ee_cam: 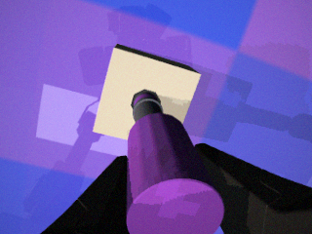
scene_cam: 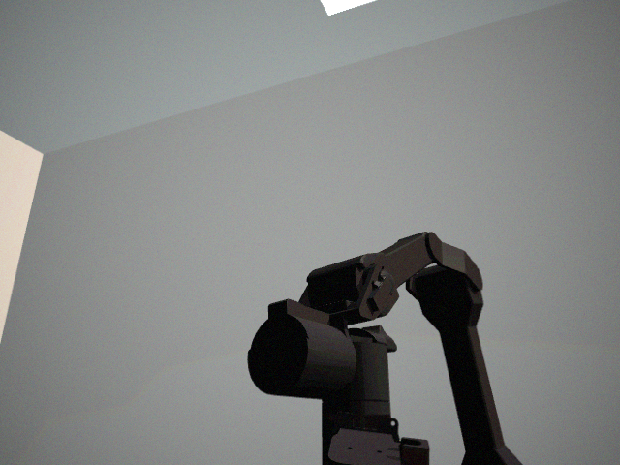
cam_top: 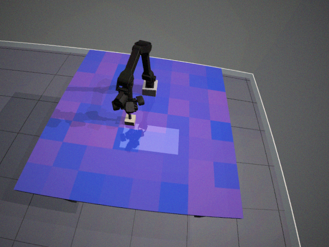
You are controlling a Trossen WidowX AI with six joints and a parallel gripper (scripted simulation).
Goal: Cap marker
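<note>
The purple cap (ee_cam: 161, 168) is held between the fingers of my gripper (ee_cam: 162, 159) (cam_top: 130, 109), which is shut on it. The dark marker (ee_cam: 146, 110) (cam_top: 129, 116) stands upright in the cream holder block (ee_cam: 114, 97) (cam_top: 129, 122). A light ring shows near its upper part in the wrist view. In that view the cap's far end overlaps the marker; whether they touch is hidden. In the top view the gripper is right above the block, and the cap cannot be made out. The exterior view shows the arm but not the fingertips.
The arm's pale base (cam_top: 149, 91) stands behind the block. The blue and purple checkered table top (cam_top: 207, 170) surrounds it. A bright patch of light (cam_top: 162, 140) lies in front and to the right of the block, with the gripper's shadow across its left part.
</note>
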